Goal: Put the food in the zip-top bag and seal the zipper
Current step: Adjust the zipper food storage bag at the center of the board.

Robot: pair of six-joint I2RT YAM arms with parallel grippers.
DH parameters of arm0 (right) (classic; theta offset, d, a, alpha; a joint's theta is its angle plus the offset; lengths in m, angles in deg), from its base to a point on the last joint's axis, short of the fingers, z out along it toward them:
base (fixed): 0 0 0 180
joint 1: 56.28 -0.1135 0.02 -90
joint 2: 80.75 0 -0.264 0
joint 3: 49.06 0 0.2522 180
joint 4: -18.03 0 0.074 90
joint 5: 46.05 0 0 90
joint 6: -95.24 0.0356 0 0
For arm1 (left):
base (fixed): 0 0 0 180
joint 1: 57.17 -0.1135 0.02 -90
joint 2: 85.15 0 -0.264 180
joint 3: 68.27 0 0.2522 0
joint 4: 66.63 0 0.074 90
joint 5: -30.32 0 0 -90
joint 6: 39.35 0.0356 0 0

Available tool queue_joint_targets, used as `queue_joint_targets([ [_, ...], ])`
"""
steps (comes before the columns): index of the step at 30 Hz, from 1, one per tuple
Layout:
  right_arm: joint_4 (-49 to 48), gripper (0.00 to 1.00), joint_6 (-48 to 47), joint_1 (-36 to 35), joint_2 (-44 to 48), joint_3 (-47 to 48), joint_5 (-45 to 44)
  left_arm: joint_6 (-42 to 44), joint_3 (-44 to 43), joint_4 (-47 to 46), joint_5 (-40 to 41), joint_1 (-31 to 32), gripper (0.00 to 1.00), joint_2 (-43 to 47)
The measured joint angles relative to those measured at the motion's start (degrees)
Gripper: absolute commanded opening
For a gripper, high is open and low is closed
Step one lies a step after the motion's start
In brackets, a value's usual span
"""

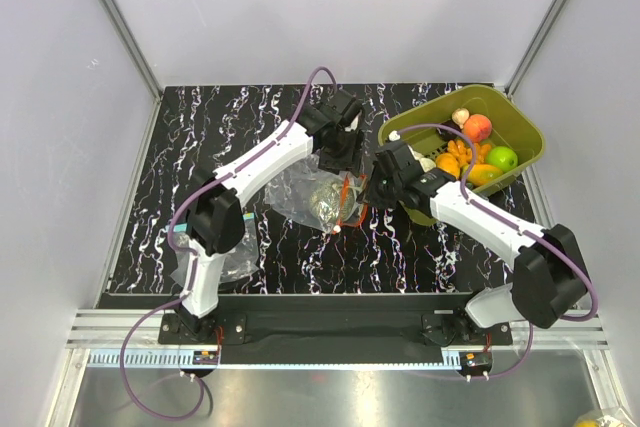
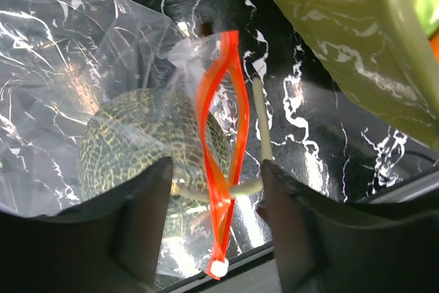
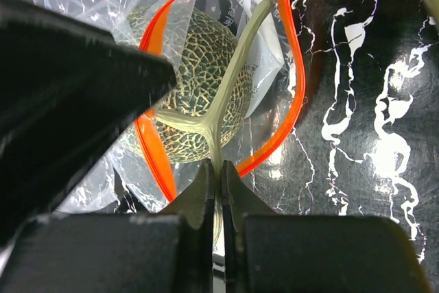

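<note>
The clear zip-top bag [image 1: 300, 190] lies mid-table with its red-orange zipper [image 3: 296, 80] gaping open. A grey-green netted melon [image 3: 199, 80] sits in the bag's mouth, its pale T-shaped stem [image 3: 236, 60] sticking out through the opening. My right gripper [image 3: 220, 173] is shut on the end of that stem. My left gripper [image 2: 216, 228] is open, one finger on each side of the zipper's near end [image 2: 221, 169], with the melon [image 2: 137, 142] just beyond. The rest of the food, a peach [image 1: 478, 127], a green apple [image 1: 501, 158] and oranges [image 1: 449, 164], lies in the tub.
The olive-green tub [image 1: 530, 132] stands at the back right, close to my right gripper [image 1: 378, 187] and my left gripper [image 1: 338, 152]; its wall fills the upper right of the left wrist view [image 2: 343, 39]. A second clear bag [image 1: 238, 259] lies by the left arm's base.
</note>
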Motion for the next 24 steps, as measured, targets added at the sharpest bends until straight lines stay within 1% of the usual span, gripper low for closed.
queue_joint_targets([
  [4,-0.28,0.0,-0.76,0.0,0.94,-0.66,0.59,-0.17,-0.07,0.15,1.11,0.28,0.51,-0.66],
  [5,-0.39,0.0,-0.92,0.0,1.07,-0.66,0.61,-0.22,-0.39,0.59,1.66,0.44,0.48,-1.01],
  [7,-0.5,0.0,-1.18,0.0,1.25,-0.66,0.63,-0.33,-0.63,0.94,2.4,0.81,0.44,-1.73],
  [8,-0.52,0.0,-1.27,0.02,1.29,-0.66,0.61,-0.37,-0.63,1.05,2.58,1.01,0.38,-2.05],
  [11,-0.5,0.0,-1.55,0.0,1.33,-0.66,0.63,-0.59,-0.63,1.16,2.6,1.53,0.31,-2.71],
  [12,-0.5,0.0,-1.62,0.0,1.36,-0.68,0.63,-0.66,-0.63,1.18,2.62,1.77,0.22,-2.84],
  [14,-0.5,0.0,-1.66,0.0,1.36,-0.72,0.68,-0.9,-0.63,1.18,2.67,2.32,0.1,-2.93],
  [15,-0.5,0.0,-1.73,0.0,1.36,-0.76,0.83,-0.92,-0.74,1.22,2.73,2.71,0.0,-2.93],
  [19,-1.11,0.0,-1.81,0.0,1.51,-1.7,0.9,-0.83,-3.15,2.36,3.45,4.2,0.0,-2.93],
  [24,-3.37,0.0,-1.79,0.0,3.26,-4.39,1.01,-1.25,-11.1,5.68,4.26,4.61,0.0,-2.84],
])
